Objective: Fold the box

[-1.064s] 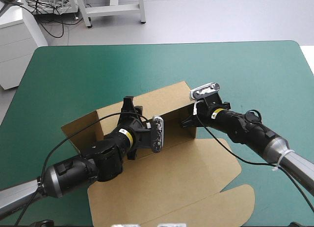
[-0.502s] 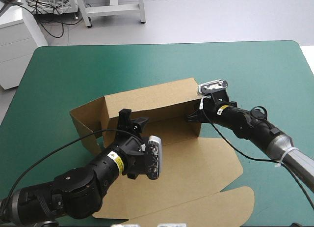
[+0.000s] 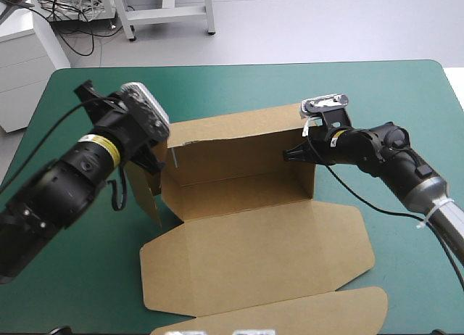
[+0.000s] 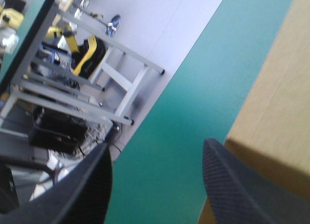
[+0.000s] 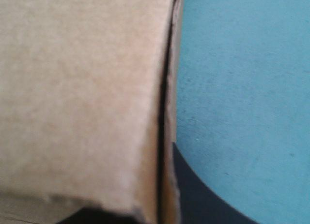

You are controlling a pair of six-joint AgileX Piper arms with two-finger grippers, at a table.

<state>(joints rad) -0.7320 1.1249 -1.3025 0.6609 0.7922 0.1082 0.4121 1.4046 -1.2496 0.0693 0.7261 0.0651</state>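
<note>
black arms (image 3: 65,186) with yellow bands (image 3: 98,141), left pincer (image 4: 156,144) finely dimpled.

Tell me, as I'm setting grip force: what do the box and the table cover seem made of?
The box: brown board, matte, likely cardboard; it shows sharp creases and standing walls. The table cover: teal-green, smooth, matte; mat or cloth, unclear.

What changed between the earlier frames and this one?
The left gripper left the middle of the box and swung out to its left end flap, fingers open. The box slid a little toward the table's right edge. The right gripper stayed clamped on the box's right end, and the lid still lies flat.
</note>
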